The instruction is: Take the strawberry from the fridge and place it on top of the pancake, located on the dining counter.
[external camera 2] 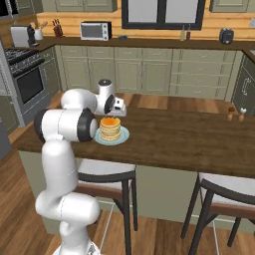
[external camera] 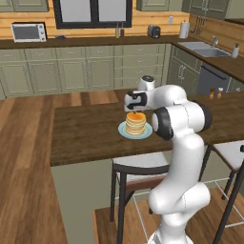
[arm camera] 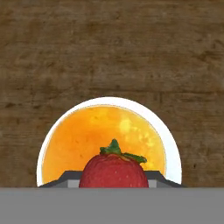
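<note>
Strawberry [arm camera: 113, 170] clamped in end effector [arm camera: 113, 178], above pancake [arm camera: 103, 142] on dining counter [arm camera: 109, 48].

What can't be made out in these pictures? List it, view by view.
- Left base view: the gripper tips and any fruit, hidden by the hand's own body over the pancake.
- Right base view: the same, behind the hand above the plate.
- Hand view: the lower strawberry and finger tips, cut off at the bottom; whether it touches the pancake.
</note>
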